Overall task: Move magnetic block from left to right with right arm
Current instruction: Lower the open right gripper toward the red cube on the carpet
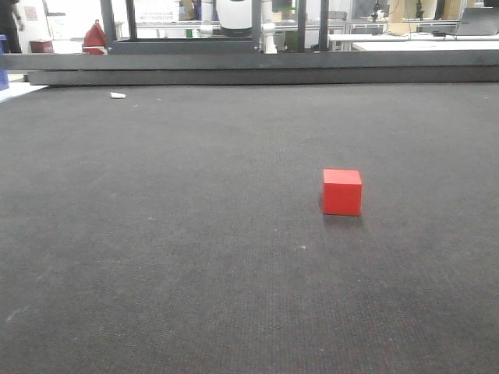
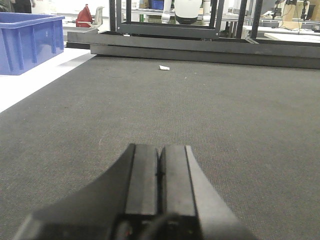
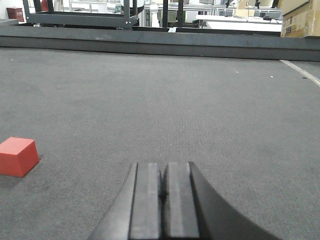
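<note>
Dark grey mat (image 1: 156, 273) fills nearly all of every view, flat, fine ribbed weave. A long dark rail (image 1: 249, 66) runs left to right along its far edge, with black frame uprights and lab clutter behind it, too small to make out.

Blue plastic bin (image 2: 27, 42) is in the left wrist view, far left, off the mat on a white floor strip (image 2: 20, 90) that borders the mat's left side. Tan cardboard box (image 3: 300, 17) is in the right wrist view, far right, behind the rail and cut off by the frame edge.

Left gripper (image 2: 160, 160): well above the mat, pointing at the far rail. Its fingers (image 2: 142, 175) are pressed flat together with only a thin seam between them, and nothing is held.

Right gripper (image 3: 163, 172): same pose, also well above the mat and facing the rail. The pads meet along the centre line and nothing is held.

Magnetic block (image 1: 342, 192): red cube, sitting upright and flat on the mat. In the front view it is right of centre, at mid depth, alone with bare mat all round. In the right wrist view it is at the near left edge, left of the right gripper and well apart from it, with no contact.

White scrap (image 1: 118, 95): tiny, on the mat at far left, just short of the rail. I cannot tell what it is.
</note>
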Motion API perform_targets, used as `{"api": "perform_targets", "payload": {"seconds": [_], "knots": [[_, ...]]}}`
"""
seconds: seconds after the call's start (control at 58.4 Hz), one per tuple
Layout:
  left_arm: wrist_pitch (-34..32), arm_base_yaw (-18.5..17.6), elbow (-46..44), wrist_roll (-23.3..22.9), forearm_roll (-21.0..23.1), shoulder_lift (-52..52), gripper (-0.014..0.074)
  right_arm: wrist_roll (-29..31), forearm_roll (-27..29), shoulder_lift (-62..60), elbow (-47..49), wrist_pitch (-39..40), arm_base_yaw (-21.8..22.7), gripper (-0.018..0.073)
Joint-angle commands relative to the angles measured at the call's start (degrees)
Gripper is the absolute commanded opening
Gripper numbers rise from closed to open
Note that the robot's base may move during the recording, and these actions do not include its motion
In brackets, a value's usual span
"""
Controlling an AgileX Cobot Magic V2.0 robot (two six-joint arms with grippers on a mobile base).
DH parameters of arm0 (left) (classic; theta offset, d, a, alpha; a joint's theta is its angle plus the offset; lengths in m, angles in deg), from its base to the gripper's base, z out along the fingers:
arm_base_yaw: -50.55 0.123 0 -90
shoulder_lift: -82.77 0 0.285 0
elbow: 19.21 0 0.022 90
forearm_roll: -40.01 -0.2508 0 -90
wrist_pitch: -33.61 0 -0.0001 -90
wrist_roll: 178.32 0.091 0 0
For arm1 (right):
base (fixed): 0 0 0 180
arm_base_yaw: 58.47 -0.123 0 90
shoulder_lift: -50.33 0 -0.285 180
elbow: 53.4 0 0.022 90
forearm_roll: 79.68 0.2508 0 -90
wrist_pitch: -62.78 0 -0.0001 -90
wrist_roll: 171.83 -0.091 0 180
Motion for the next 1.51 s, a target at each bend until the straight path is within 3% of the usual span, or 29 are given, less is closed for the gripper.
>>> {"api": "perform_targets", "payload": {"seconds": [0.0, 0.753, 0.925, 1.147, 1.25, 1.49], "knots": [[-4.86, 0.02, 0.48, -0.34, 0.27, -0.77, -0.0126, 0.47, 0.22, -1.26, 0.02, 4.79, 0.36, 0.0063], [-4.86, 0.02, 0.48, -0.34, 0.27, -0.77, -0.0126, 0.47, 0.17, -1.26, 0.02, 5.85, 0.36, 0.0063], [-4.86, 0.02, 0.48, -0.34, 0.27, -0.77, -0.0126, 0.42, 0.24, -1.26, 0.79, 9.86, 0.36, 0.0063], [-4.86, 0.02, 0.48, -0.34, 0.27, -0.77, -0.0126, 0.19, 0.33, 1.08, 14.01, -0.42, 0.31, 0.007], [-4.86, 0.02, 0.48, -0.34, 0.27, -0.77, -0.0126, 0.19, 0.33, 5.83, 22.25, -5.39, 0.31, 0.0143], [-4.86, 0.02, 0.48, -0.34, 0.27, -0.77, -0.0126, 0.19, 0.33, 21.12, 36.46, -12.61, 0.27, 0.0493]]}}
